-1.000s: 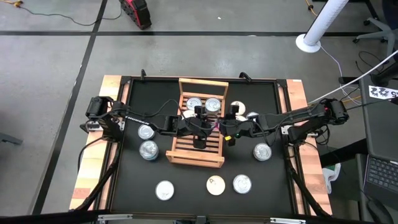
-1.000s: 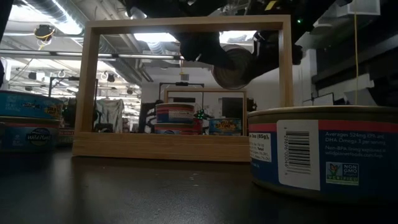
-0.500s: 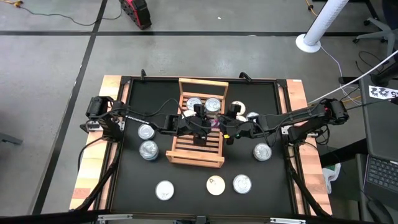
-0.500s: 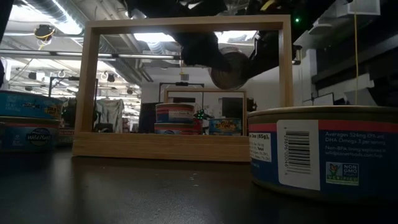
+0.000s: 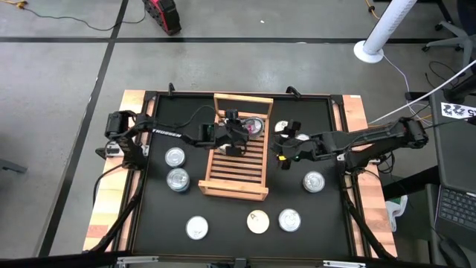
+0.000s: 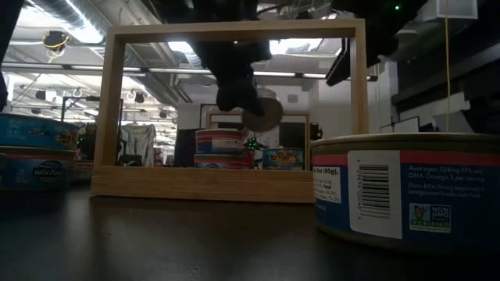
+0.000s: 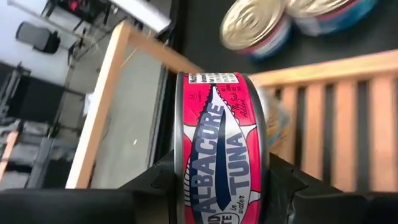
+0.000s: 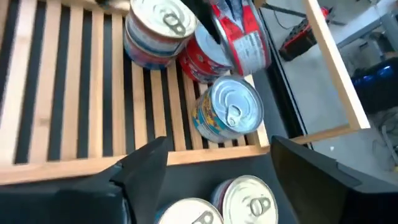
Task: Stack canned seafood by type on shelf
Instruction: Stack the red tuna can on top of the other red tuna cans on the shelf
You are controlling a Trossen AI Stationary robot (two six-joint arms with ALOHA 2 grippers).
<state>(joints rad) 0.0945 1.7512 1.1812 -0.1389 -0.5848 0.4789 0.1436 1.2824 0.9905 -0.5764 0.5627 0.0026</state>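
Since it's sorting by type, the left hand [image 7: 221,180] is clenched on a red albacore tin [image 7: 222,146] over the shelf [image 5: 223,182]'s far end, by another red tin [image 8: 202,59]. The right hand [image 8: 217,171] hangs released beside the shelf.

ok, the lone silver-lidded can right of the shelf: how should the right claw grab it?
Take the can by its low side wall, coming straight down from above with one finger on each opposite side. It sits flat with its lid up and nothing touches it, so a top-down pinch should fit. The right claw is open and close by.
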